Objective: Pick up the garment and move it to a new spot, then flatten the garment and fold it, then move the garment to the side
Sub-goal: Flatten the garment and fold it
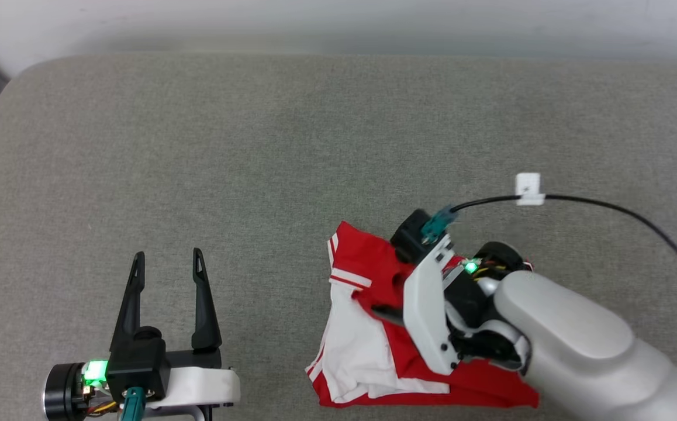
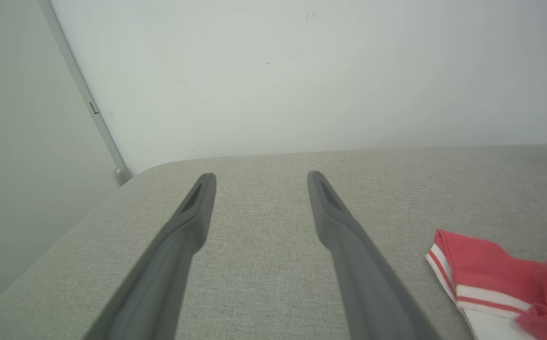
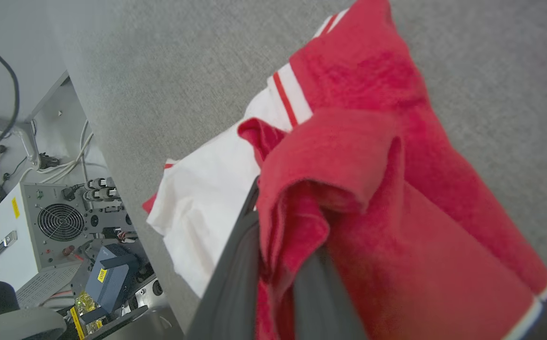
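The right arm (image 1: pixel 566 333) comes in from the near right corner of the table (image 1: pixel 256 146), with the pale forearm going toward the left and the wrist bent down onto the cloth. The right tool (image 1: pixel 382 310) is pressed together and pinches a raised red fold of the garment (image 1: pixel 356 345). In the right wrist view the fold lies bunched over both dark fingers (image 3: pixel 235 264), so their tips are covered. The left arm rests at the near left side. The left tool (image 1: pixel 168 253) is spread wide and points toward the far edge, with nothing between its fingers; it is well apart from the garment.

There is one garment, red with white parts and red-and-white striped trim, folded into a fairly flat bundle, with one red part bunched up at the right tool. There are two tools, each with two fingers. One black cable (image 1: pixel 607 204) runs over the right side of the table and carries one white tag (image 1: pixel 528 190).

The garment lies close to the near edge, to the right of the middle. In the right wrist view its white part reaches almost to this edge; I cannot tell if it hangs over it. The far half of the table and all its left side, up to the rounded far left corner, are bare grey cloth. A pale wall (image 2: pixel 302 71) stands just behind the far edge.
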Controlling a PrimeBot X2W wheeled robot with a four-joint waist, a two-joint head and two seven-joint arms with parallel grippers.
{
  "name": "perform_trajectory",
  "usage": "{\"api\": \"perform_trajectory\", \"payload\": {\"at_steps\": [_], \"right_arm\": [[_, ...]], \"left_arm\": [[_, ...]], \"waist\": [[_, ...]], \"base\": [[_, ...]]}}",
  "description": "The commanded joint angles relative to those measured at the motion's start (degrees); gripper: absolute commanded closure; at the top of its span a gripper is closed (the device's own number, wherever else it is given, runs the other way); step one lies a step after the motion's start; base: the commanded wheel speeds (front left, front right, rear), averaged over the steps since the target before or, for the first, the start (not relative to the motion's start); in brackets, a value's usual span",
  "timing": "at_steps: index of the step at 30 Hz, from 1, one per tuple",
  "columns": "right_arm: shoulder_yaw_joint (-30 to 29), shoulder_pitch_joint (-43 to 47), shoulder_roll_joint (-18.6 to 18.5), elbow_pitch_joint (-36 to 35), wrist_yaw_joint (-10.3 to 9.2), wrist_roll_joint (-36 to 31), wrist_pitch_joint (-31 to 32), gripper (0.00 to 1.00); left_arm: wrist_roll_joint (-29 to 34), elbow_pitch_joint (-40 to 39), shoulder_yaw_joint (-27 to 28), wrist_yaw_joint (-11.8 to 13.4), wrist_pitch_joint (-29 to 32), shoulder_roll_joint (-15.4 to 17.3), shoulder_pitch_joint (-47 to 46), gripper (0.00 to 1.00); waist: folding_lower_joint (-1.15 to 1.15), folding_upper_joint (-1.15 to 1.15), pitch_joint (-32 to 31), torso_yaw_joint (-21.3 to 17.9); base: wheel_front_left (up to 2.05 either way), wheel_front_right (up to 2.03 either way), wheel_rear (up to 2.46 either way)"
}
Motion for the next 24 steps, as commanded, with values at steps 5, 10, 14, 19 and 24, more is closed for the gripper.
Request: {"api": "perform_trajectory", "payload": {"at_steps": [5, 10, 14, 19, 24], "right_arm": [[5.8, -1.0, 2.3, 7.4, -0.04, -2.7, -0.3, 1.00], [6.9, -1.1, 2.6, 8.9, -0.04, -1.9, -3.9, 0.66], [7.0, -2.6, 0.8, 6.3, -0.04, -1.8, -9.5, 0.00], [4.2, -3.0, -3.6, 1.8, -0.03, -4.3, -20.3, 0.00], [-4.2, -0.3, -6.8, 1.2, -0.03, -9.8, -32.0, 0.00]], "left_arm": [[0.3, 0.7, -0.1, -0.2, -0.3, -0.5, -1.0, 0.00], [0.0, 1.0, 0.1, -0.3, -0.3, -0.6, -0.5, 0.00], [-0.2, 1.0, 0.8, -0.5, -0.3, -0.7, 0.6, 0.00], [-0.6, 0.6, 1.7, -0.8, -0.3, -0.8, 2.4, 0.00], [-0.9, 0.0, 2.3, -1.4, -0.3, -0.9, 3.9, 0.00]], "waist": [[-0.01, 0.00, 0.4, 0.7], [-0.01, 0.00, -0.6, 0.3], [-0.01, 0.00, -2.4, -0.7], [-0.01, 0.00, -4.4, -2.0], [-0.01, 0.00, -5.9, -3.3]], "base": [[0.00, 0.00, 0.00], [0.00, 0.00, 0.00], [0.00, 0.00, 0.00], [0.00, 0.00, 0.00], [0.00, 0.00, 0.00]]}}
